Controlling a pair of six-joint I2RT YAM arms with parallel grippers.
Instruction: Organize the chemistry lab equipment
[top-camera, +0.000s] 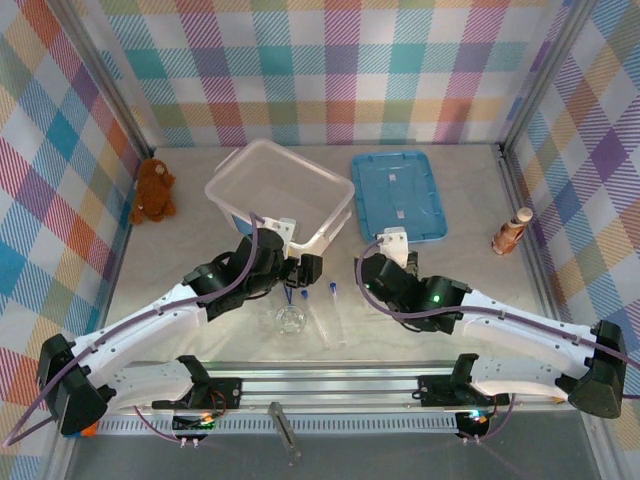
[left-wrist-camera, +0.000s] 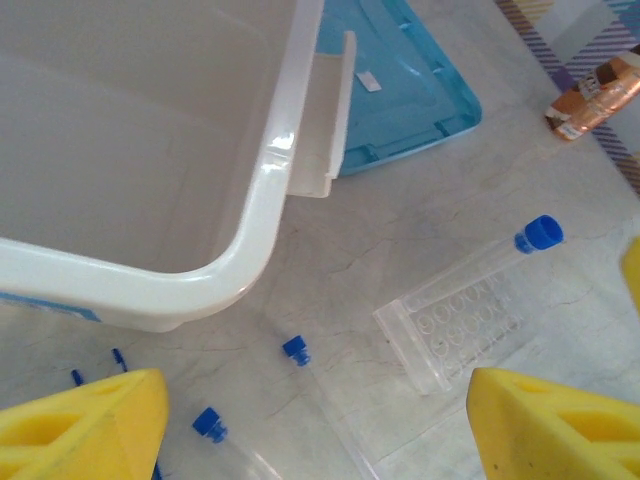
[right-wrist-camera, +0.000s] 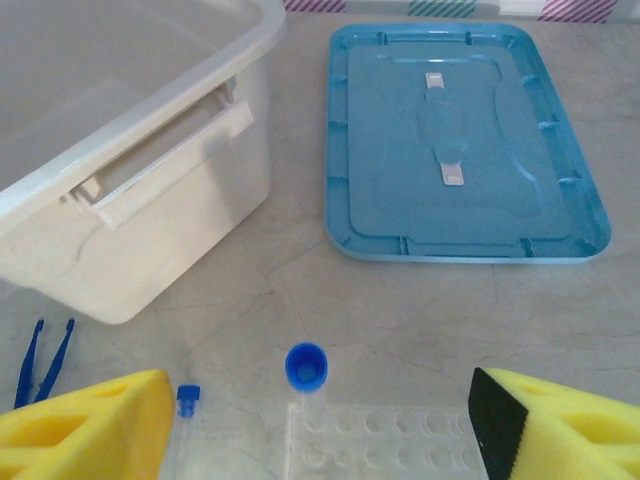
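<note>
- Test tubes (left-wrist-camera: 538, 234) with blue caps lie just in front of the white bin (left-wrist-camera: 270, 200) — one stands upright in the clear tube rack (left-wrist-camera: 455, 335).
- Tweezers (right-wrist-camera: 31, 358) lie by the bin's near corner; round glassware (top-camera: 291, 319) sits further forward.
- Left gripper (left-wrist-camera: 320, 410) hovers at that corner, jaws spread, holding nothing.
- Right gripper (right-wrist-camera: 320, 410) — likewise released — hangs over the rack.

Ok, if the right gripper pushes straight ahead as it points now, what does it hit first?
Probably the clear blue-capped test tube standing upright in the clear plastic tube rack, between its open fingers; depth is unclear.
</note>
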